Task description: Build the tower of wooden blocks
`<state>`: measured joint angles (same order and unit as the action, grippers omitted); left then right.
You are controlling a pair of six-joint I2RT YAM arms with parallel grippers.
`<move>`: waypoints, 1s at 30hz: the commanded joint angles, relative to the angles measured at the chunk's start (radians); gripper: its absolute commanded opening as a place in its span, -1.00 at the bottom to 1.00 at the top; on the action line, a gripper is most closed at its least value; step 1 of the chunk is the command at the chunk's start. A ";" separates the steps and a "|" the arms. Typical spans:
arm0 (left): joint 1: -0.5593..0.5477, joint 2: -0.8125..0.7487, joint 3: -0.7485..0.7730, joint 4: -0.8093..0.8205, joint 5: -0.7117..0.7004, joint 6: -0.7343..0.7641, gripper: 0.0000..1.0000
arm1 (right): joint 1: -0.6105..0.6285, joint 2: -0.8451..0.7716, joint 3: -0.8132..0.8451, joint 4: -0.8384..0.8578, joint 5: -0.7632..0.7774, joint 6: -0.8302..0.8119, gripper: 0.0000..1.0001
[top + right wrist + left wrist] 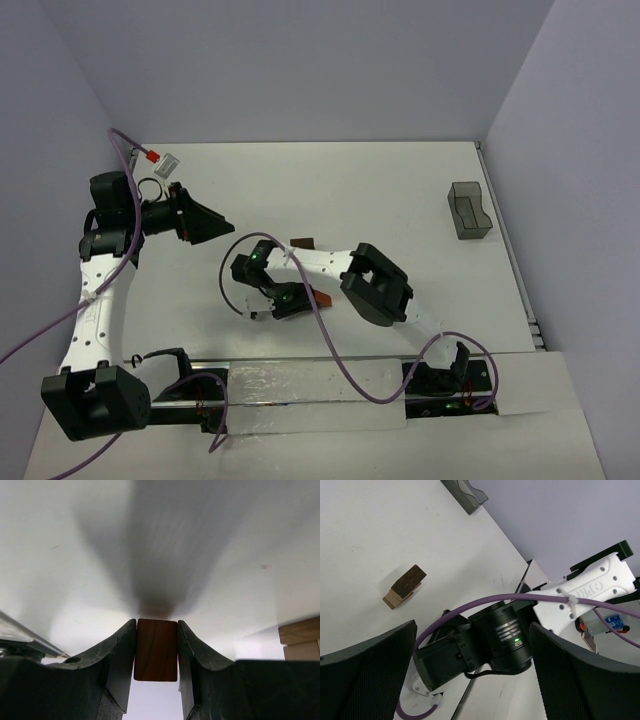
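Note:
My right gripper (156, 627) is shut on a reddish-brown wooden piece (156, 650), held between both fingers just above the white table. In the top view this gripper (312, 299) is at the table's middle front, with the reddish piece (323, 298) at its tip. Light tan blocks (300, 637) show at the right edge of the right wrist view. A small stack of tan blocks with a dark brown top (405, 586) stands on the table; it also shows in the top view (300, 243), behind the right arm. My left gripper (212, 224) is open and empty, held above the table at the left (475, 680).
A grey open container (468, 210) stands at the back right and shows in the left wrist view (465, 492). The right arm's black wrist motor (490, 640) and purple cable (485, 602) lie right in front of the left gripper. A metal rail (300, 380) runs along the near edge.

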<state>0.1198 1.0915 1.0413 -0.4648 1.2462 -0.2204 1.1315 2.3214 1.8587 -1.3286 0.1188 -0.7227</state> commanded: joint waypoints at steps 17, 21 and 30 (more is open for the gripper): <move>0.011 -0.083 -0.009 0.251 -0.016 -0.208 0.98 | -0.538 -0.771 -0.323 0.561 -0.906 0.129 -1.00; 0.011 -0.078 -0.003 0.231 -0.025 -0.200 0.98 | -0.623 -0.932 -0.584 0.955 -1.079 0.268 -1.00; 0.011 -0.086 -0.028 0.252 -0.044 -0.200 0.98 | -0.647 -0.894 -0.678 1.222 -1.021 0.371 -1.00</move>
<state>0.1249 1.0248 1.0107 -0.2505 1.2147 -0.4286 0.5024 1.4163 1.1766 -0.3009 -0.8803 -0.4083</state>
